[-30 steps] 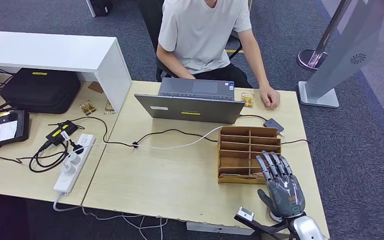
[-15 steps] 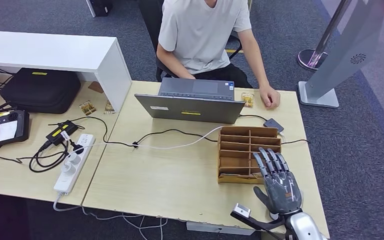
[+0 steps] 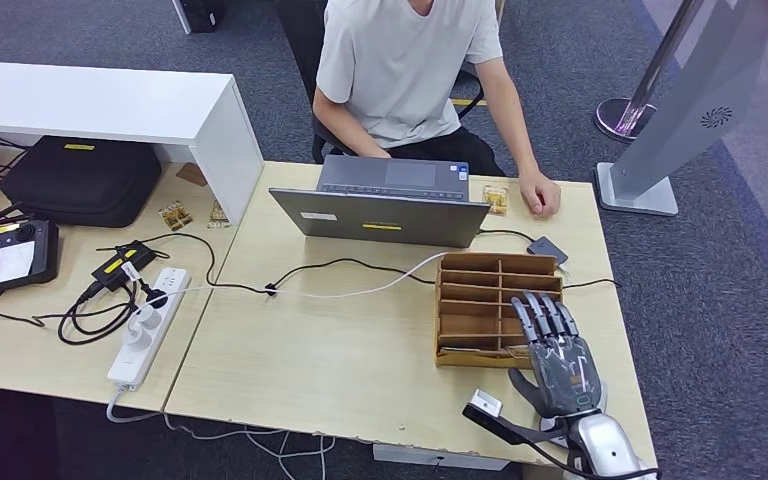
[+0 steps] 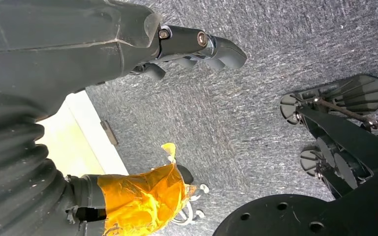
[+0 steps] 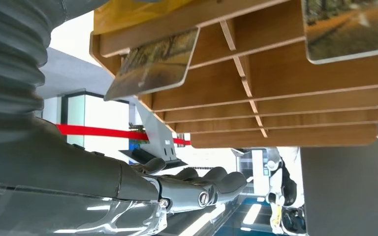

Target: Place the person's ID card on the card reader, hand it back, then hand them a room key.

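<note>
My right hand point(image 3: 557, 360) hovers open, fingers straight and spread, over the near right corner of the wooden slotted box point(image 3: 480, 290). It holds nothing. In the right wrist view a patterned key card point(image 5: 152, 61) sticks out of one slot of the box point(image 5: 285, 105), and a second card point(image 5: 349, 27) lies in another slot. My fingers point(image 5: 197, 186) stretch out beside the box. A small patterned card point(image 3: 495, 198) lies on the table by the person's hand point(image 3: 540, 195). The dark card reader point(image 3: 546, 248) sits just behind the box. My left hand point(image 4: 197, 44) hangs over the carpet, holding nothing.
An open laptop point(image 3: 380, 205) stands between the person and the box, with cables point(image 3: 340, 280) crossing the table middle. A power strip point(image 3: 145, 325), a controller point(image 3: 5, 255) and a black case point(image 3: 80, 180) lie at the left. A grey kiosk base point(image 3: 640, 190) stands right of the table.
My right hand has crept a little forward over the near edge of the wooden box, and its wrist has shifted slightly. The person and the cards have not moved.
</note>
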Available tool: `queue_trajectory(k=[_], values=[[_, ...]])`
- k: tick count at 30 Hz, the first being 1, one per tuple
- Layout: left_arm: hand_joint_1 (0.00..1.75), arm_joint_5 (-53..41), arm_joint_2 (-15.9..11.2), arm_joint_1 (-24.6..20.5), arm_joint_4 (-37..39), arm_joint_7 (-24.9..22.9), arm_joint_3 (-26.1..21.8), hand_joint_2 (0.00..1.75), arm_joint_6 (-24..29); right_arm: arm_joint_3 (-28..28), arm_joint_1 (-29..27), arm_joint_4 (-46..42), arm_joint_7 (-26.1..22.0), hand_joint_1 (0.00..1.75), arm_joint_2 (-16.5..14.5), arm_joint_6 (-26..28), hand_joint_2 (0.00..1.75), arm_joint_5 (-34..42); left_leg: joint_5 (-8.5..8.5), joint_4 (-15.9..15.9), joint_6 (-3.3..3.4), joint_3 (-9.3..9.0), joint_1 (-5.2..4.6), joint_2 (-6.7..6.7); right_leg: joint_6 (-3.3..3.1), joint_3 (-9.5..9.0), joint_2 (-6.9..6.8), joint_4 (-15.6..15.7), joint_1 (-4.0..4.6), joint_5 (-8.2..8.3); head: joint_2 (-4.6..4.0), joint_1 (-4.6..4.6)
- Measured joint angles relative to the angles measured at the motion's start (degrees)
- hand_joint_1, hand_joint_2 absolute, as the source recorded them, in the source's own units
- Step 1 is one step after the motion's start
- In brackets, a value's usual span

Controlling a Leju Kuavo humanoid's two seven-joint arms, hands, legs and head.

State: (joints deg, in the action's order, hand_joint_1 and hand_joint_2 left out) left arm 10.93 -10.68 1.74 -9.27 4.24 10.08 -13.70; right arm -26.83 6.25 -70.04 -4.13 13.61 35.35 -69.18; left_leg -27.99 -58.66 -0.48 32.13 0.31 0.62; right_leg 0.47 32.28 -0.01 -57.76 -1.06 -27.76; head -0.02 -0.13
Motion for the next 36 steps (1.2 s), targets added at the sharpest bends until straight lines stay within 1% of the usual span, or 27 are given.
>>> queue_trajectory(k=[10,14,19,36], values=[[0.00,0.0,0.0,0.0,0.0,0.0,0.0,1.75,0.0,1.4,0.6,3.7,0.0,0.00,-0.5,1.4,1.75,1.1,0.00,0.0,0.00,0.00,0.00,0.00,0.00,0.00,0.00,0.0,0.00,0.00,0.00,0.00],[0.00,0.0,-0.1,0.0,0.0,0.0,0.1,1.75,0.0,1.7,0.6,4.2,-0.4,1.75,-0.6,1.7,1.75,1.5,0.00,0.0,0.00,0.00,0.00,0.00,0.00,0.00,0.00,0.0,0.00,0.00,0.00,-0.01],[0.00,0.0,-0.2,0.0,0.0,0.0,0.2,1.75,0.0,1.7,0.6,4.3,-1.7,1.75,-0.7,2.0,1.75,2.3,0.00,0.0,0.00,-0.01,0.00,0.00,0.00,0.00,0.00,0.0,0.00,0.00,0.00,0.00],[0.00,0.0,-0.3,0.0,0.0,0.1,0.4,1.75,-0.2,2.6,0.5,4.5,-2.7,1.75,-1.4,2.2,1.75,2.5,0.00,0.0,0.00,-0.01,0.00,0.00,0.00,0.00,0.00,0.0,0.00,0.00,0.00,0.00]])
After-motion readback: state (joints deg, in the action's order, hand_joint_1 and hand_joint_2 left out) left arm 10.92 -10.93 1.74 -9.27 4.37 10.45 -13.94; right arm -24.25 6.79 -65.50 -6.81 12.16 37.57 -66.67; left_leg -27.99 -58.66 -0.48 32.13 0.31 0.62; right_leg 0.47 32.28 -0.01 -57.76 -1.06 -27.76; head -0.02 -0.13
